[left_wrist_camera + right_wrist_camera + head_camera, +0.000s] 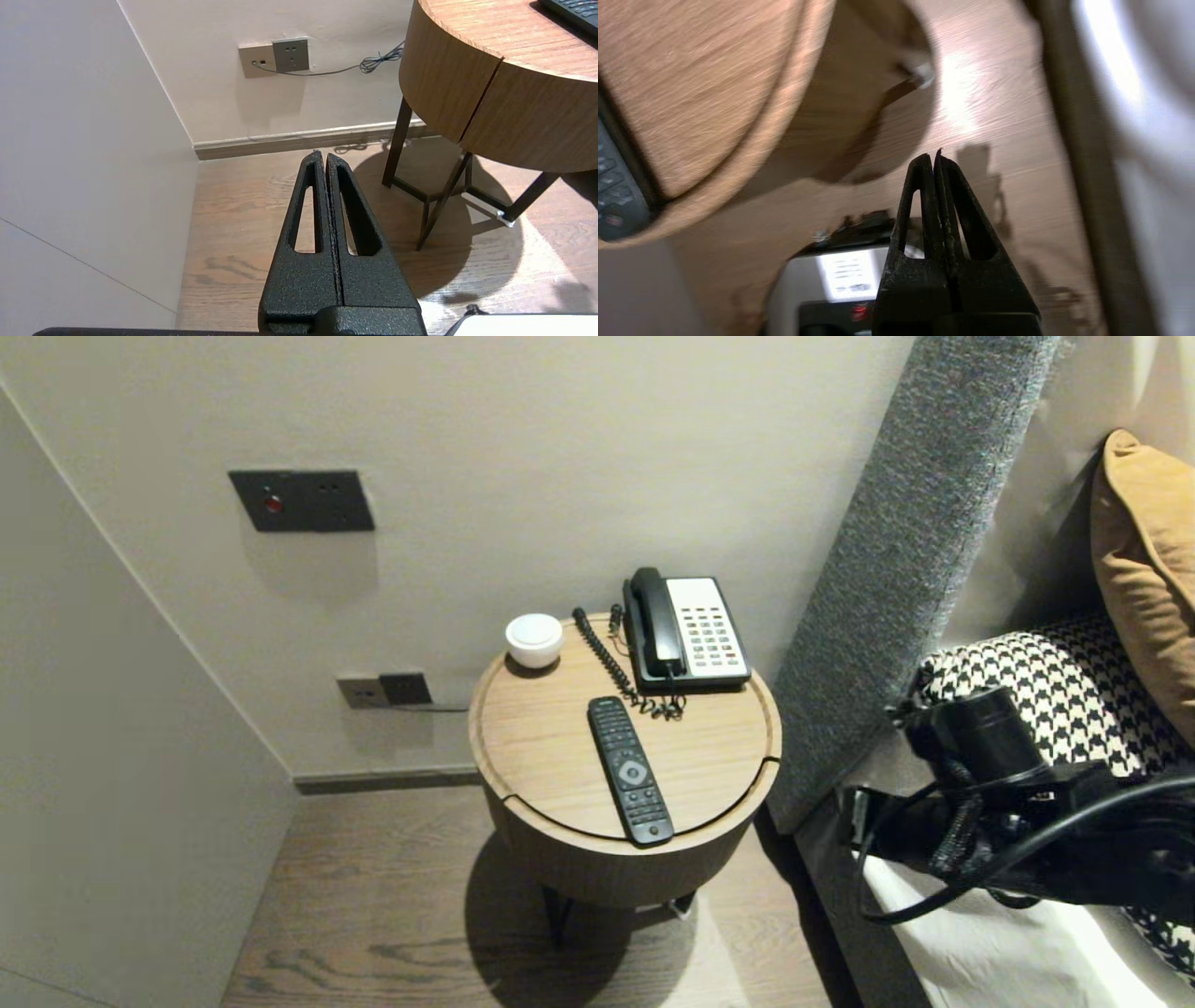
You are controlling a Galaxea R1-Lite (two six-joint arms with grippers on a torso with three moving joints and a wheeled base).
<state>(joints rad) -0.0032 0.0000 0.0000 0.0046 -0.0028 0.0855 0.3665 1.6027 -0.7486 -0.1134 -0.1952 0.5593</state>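
Black-and-white telephone (pixel 689 633) with coiled cord (pixel 607 658), white bowl (pixel 534 639), dark wall panel (pixel 301 501), houndstooth pillow (pixel 1036 681), tan cushion (pixel 1153 569)

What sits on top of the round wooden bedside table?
A long black remote control, a black-and-white corded telephone and a small white round dish. Anything under the telephone is hidden.

On the bedside table (pixel 532 747) the remote (pixel 630 770) lies in front, the telephone (pixel 689 633) behind it to the right, the bowl (pixel 534 639) back left — the bed (pixel 980 952) stands just right.
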